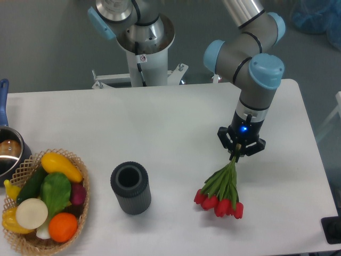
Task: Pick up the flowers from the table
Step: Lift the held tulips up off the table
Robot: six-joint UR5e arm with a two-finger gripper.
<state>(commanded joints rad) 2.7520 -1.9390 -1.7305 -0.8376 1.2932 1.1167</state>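
White rectangular bench [160, 122] with rounded corners. Black two-finger hand [236, 156], clamped on the stem ends of a bunch of red tulips with green stems [222, 190], blooms hanging lowest. Dark grey ribbed cup [130, 188], upright. Woven wicker basket of fruit and vegetables [80, 213], left.

Single fixed camera, high front, looking down over table [160, 128].

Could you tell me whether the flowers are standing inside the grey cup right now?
No, the flowers hang by their stems from the tool, well to the right of the cup.
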